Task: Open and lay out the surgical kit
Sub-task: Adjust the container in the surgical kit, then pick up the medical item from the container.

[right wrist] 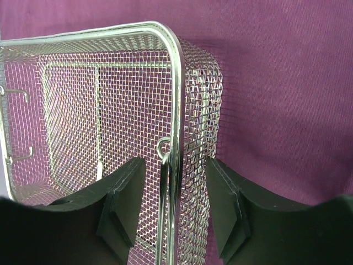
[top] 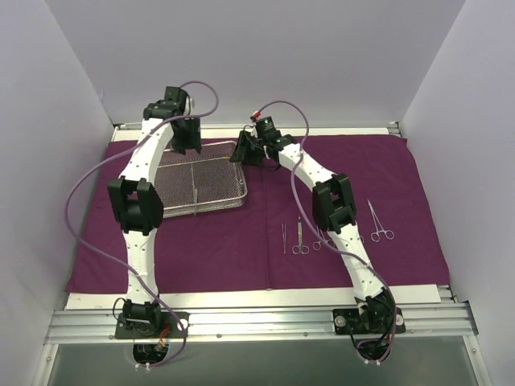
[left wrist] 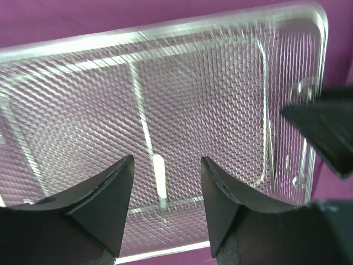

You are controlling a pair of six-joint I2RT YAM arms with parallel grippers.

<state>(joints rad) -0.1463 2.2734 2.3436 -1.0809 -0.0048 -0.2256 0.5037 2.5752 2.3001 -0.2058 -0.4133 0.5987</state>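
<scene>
Two hands hang over the wire-mesh tray [top: 211, 183] seen from above: the left hand [top: 185, 138] at its far edge, the right hand [top: 245, 151] at its far right corner. The tray sits on the purple cloth [top: 241, 265] spread over the desk [top: 241, 296], with several instruments [top: 299, 238] in a row right of the tray. Left wrist: the left hand [left wrist: 166, 163] gapes wide above the tray floor, one slim steel piece [left wrist: 159, 176] beneath it. Right wrist: the right hand [right wrist: 175, 165] straddles the tray rim [right wrist: 175, 83], parted and not pinching. Closing there could, I judge, tip or drag the light, shiny tray and slide that piece.
</scene>
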